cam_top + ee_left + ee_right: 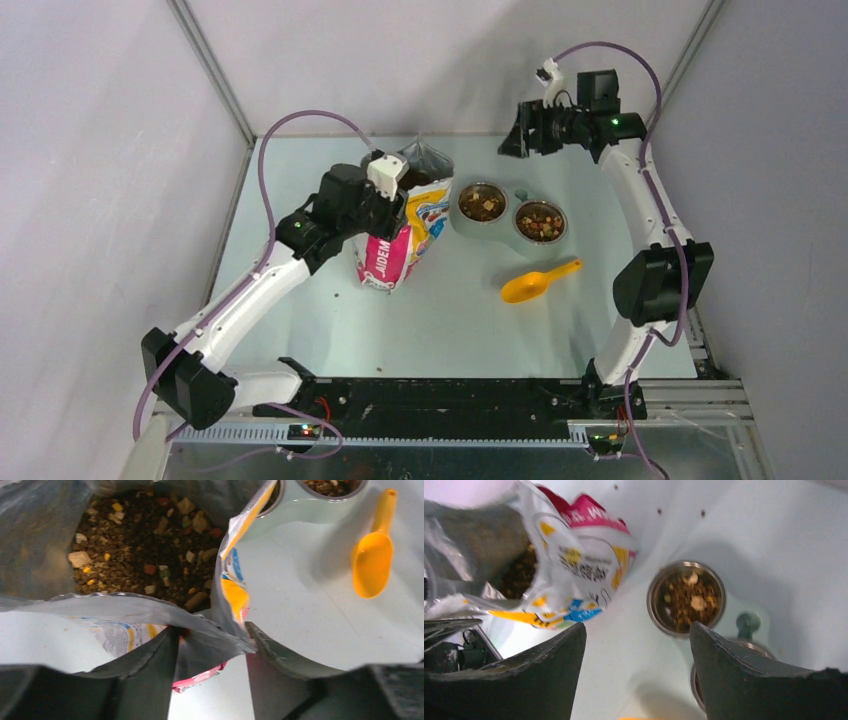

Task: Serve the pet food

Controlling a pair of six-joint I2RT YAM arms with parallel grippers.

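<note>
Pet food [145, 545] fills the open cartoon-cat bag [400, 250], which stands upright left of the table's middle. More pet food [482, 204] lies in both steel bowls of the pale-green double feeder [508, 230], and one filled bowl [686, 600] shows in the right wrist view. My left gripper [211, 630] is open, its jaws straddling the bag's crumpled silver rim [200, 630] at the near corner. My right gripper [512, 135] hangs high at the back, open and empty [638, 626]. The yellow scoop [538, 283] lies on the table in front of the feeder.
A few stray pellets [659, 511] lie on the table near the bag. The scoop [372, 565] rests with its bowl to the left and its handle to the right. Grey walls enclose the table on three sides.
</note>
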